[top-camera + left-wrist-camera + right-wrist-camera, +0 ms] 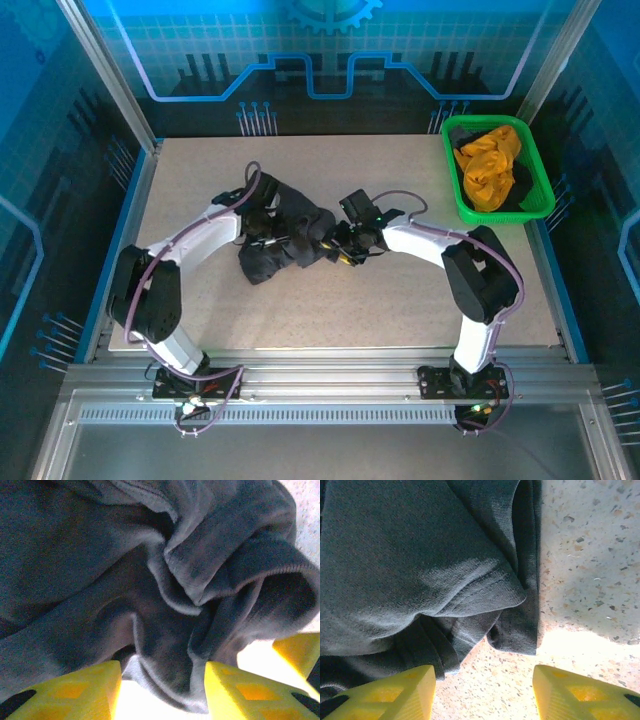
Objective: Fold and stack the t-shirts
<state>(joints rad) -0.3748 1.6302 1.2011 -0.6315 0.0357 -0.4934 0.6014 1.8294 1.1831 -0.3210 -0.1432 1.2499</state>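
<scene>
a: where's the black shirt (pixel 285 245)?
b: bunched on the worktop (pixel 400 310), between both pincers. left pincer (pixel 162 675) stands apart, a fold between its fingers. right pincer (pixel 484 675) is apart too, cloth edge just ahead-left.
a: advice?
b: grip separate edges, then pull outward to flatten.

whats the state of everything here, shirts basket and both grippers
black t-shirt, unfolded, bunched in a heap mid-table
orange t-shirt, crumpled, not folded, lying in the green basket
green basket, upright at the table's far right corner
left gripper, open, a fold of the black t-shirt between its fingers
right gripper, open, bare table between its fingers, black t-shirt edge beside it
</scene>
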